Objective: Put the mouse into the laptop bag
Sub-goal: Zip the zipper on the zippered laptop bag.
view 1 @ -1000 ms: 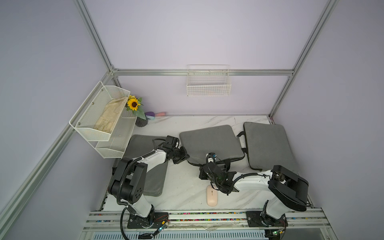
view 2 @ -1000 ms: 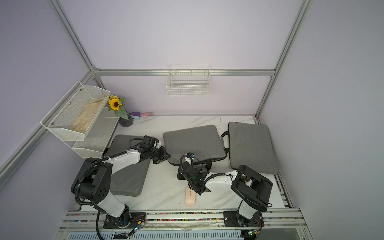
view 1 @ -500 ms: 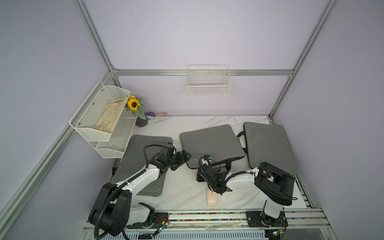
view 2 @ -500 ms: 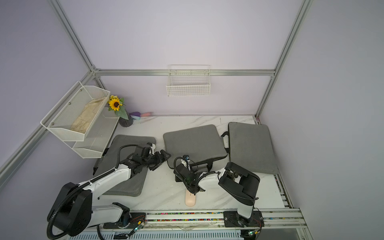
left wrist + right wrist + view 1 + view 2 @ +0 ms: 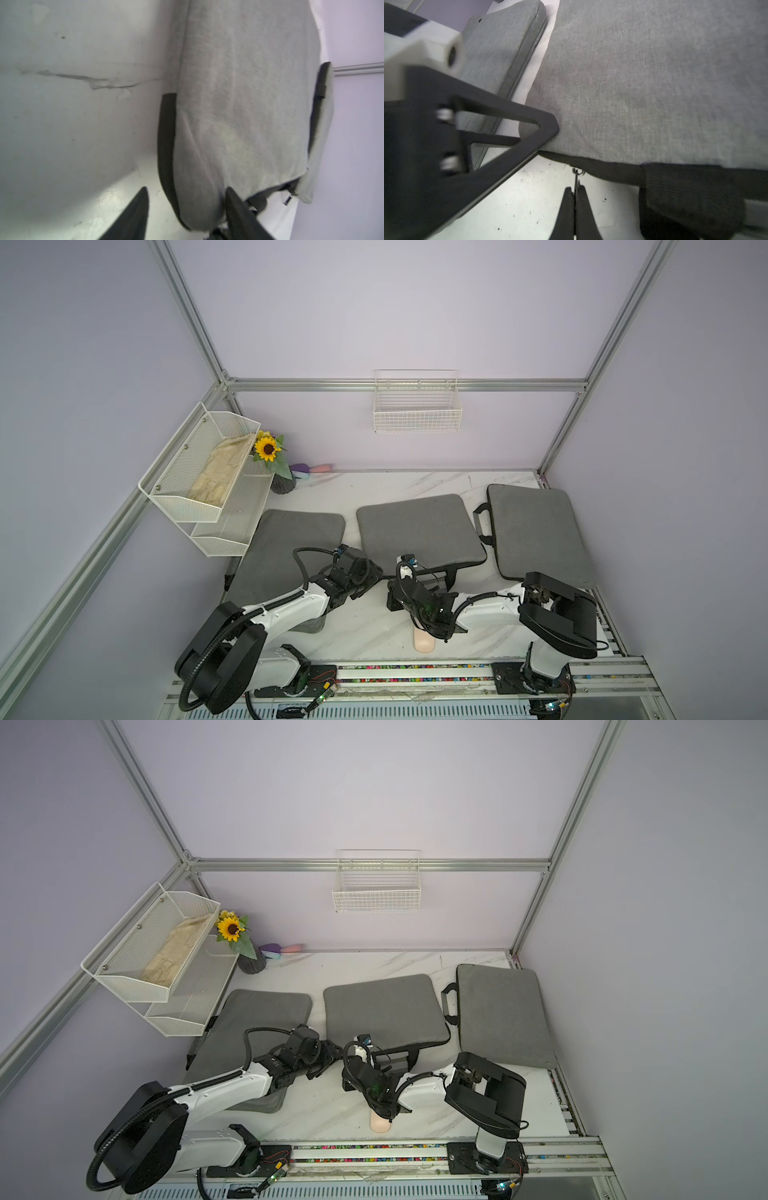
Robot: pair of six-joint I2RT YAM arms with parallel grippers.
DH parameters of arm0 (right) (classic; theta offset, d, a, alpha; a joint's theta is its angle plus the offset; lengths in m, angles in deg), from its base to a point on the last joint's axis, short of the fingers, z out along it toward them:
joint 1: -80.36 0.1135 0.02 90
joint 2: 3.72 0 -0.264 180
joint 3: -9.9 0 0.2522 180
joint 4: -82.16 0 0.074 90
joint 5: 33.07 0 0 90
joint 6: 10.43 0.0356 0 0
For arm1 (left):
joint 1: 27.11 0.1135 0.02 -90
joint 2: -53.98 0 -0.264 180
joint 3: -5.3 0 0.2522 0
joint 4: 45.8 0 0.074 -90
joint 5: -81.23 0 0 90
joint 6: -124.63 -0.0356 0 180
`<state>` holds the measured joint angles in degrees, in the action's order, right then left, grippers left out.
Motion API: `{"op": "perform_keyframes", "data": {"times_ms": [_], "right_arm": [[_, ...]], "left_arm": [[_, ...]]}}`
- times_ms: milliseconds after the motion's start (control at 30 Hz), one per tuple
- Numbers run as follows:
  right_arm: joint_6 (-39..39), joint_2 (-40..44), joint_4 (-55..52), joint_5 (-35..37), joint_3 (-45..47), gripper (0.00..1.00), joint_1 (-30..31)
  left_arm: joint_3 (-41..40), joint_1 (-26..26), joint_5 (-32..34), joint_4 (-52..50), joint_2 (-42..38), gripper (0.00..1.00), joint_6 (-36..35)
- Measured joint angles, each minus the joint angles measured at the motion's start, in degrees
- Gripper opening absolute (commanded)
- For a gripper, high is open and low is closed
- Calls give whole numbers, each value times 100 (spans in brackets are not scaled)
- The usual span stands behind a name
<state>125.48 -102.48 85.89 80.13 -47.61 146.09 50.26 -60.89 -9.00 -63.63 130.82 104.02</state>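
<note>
Left fingers [image 5: 133, 218]: spread apart around a corner of your laptop bag [image 5: 239, 104].
Right fingers [image 5: 566, 207]: pinched tight on the zip pull [image 5: 576, 176].
Mouse [image 5: 424, 645]: lies on your table [image 5: 365, 630].

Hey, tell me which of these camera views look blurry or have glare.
In both top views: sharp, evenly lit, soft shadows on the table. Left wrist view: laptop bag smeared soft, glare on the table beside the left gripper. Right wrist view: bag weave crisp, that gripper's finger blurred close up, zipper pull in the right gripper in focus.
</note>
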Motion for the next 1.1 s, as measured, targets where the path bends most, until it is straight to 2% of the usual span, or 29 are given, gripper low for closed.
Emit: {"op": "perform_keyframes", "data": {"times_ms": [100,333,733,833,1100], "right_arm": [[105,-15,-131,42,15,0,50],[1010,-20,-557,431,13,0,33],[1987,114,-1388,992,129,0,-173],[2105,411,-1541,1043,378,0,-326],[2308,1445,-2111,1250,1038,0,-614]], "left_arm": [[203,-42,101,-114,385,0,59],[476,-96,44,-247,542,0,70],[474,-79,223,-789,-205,0,42],[474,66,181,-898,-308,0,-46],[525,946,-31,-1248,-328,0,-713]]}}
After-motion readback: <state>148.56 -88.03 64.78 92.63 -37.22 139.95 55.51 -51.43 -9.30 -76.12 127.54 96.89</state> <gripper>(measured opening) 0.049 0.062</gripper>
